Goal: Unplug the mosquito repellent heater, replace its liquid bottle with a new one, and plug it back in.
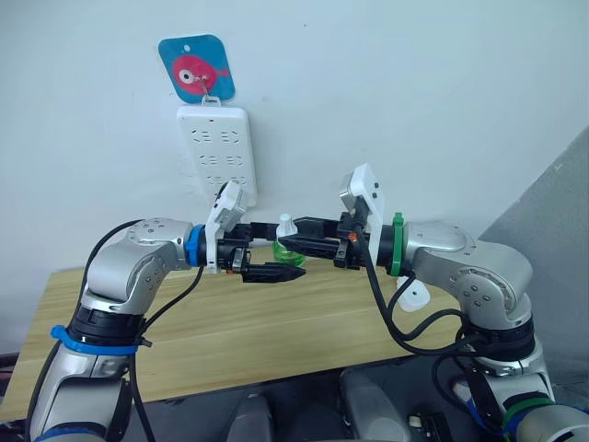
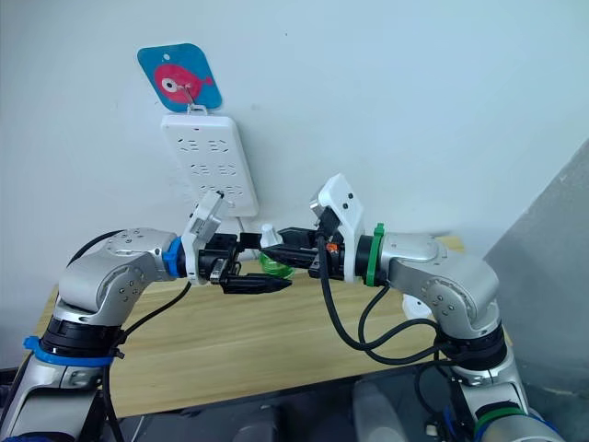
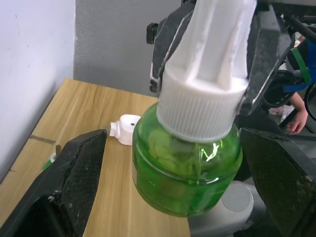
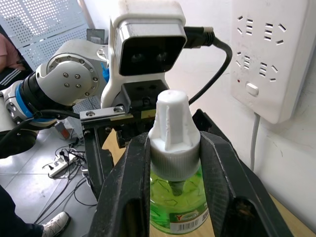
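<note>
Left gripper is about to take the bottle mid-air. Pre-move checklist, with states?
1. Right gripper shut on green bottle at the neck: ok.
2. White cap on the bottle: ok.
3. Left gripper open, fingers either side of the bottle: ok.
4. Left fingers touching the bottle: not ok, gaps both sides.
5. Mosquito repellent heater lying unplugged on the table: ok.
6. Free sockets on the power strip: ok.

This looks like a robot test room or lab rather than a home. A plain wooden table (image 1: 276, 331) stands against a bare white wall (image 1: 414, 92), where a white power strip (image 1: 216, 147) hangs from a hook on a card with a fish picture (image 1: 196, 69). On the grey floor lie loose cables and another power strip (image 4: 61, 165); a perforated panel (image 4: 44, 24), perhaps a partition, stands behind.
</note>
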Controlling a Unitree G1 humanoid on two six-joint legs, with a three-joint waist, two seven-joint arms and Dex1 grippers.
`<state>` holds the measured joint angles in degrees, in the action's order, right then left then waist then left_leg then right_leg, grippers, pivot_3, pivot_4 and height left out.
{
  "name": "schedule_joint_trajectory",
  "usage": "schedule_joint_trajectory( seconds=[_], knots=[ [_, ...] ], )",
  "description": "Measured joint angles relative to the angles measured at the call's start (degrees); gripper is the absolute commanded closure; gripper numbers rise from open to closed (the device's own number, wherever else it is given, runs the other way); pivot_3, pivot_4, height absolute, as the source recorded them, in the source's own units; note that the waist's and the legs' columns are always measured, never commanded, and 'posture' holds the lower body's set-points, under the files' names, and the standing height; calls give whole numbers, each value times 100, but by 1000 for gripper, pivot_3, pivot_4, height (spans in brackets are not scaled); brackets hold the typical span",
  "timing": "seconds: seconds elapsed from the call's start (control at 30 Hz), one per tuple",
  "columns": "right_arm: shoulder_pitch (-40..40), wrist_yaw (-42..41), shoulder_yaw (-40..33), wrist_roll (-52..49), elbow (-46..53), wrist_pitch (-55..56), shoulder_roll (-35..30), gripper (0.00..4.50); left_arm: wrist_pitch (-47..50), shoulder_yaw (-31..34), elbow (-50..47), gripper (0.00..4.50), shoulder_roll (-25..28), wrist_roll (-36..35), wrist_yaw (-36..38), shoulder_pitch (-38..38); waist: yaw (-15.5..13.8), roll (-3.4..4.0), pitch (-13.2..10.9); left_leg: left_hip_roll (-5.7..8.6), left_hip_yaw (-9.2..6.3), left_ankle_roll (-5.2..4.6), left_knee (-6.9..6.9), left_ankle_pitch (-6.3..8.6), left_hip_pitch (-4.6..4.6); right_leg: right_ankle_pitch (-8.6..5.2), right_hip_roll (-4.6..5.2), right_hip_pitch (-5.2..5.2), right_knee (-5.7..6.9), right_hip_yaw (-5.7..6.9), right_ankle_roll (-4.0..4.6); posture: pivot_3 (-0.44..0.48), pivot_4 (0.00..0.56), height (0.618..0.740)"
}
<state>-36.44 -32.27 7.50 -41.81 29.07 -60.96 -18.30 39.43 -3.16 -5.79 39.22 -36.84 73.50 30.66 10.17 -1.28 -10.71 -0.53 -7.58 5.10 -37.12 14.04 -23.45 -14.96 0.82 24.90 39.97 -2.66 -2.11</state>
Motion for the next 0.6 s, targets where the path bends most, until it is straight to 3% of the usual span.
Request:
schedule_joint_trajectory(
  seconds=[0.07, 0.23, 0.53, 0.6],
  knots=[
    [0, 13, 0, -2, 8, 0, 0, 3459, -5, 0, 71, 574, 0, -2, 63, 0, 13, 0, 0, 0, 0, 0, 0, 0, 2, 0, 0, -2, 0, 0, 0, -200, 119, 720],
    [0, 68, 0, -1, 9, 7, 4, 3459, -40, -1, 158, 2096, 0, 1, 204, -9, 61, 0, 1, 0, -1, 0, 0, 0, 3, 0, 0, -4, 0, 0, 0, -200, 119, 720],
    [0, 81, -11, -30, 10, 42, -38, 3459, -268, -2, 178, 2207, -74, 47, 147, -49, 95, 1, 1, 0, -1, 0, 0, 0, 4, 0, 0, -6, 1, 0, 0, -194, 117, 720],
    [0, 71, -8, -33, 10, 56, -64, 2730, -381, -3, 175, 2207, -89, 95, 129, -68, 95, 1, 2, -1, -1, -1, 0, 0, 5, 0, 0, -6, 1, 0, 0, -196, 114, 720]
  ],
)
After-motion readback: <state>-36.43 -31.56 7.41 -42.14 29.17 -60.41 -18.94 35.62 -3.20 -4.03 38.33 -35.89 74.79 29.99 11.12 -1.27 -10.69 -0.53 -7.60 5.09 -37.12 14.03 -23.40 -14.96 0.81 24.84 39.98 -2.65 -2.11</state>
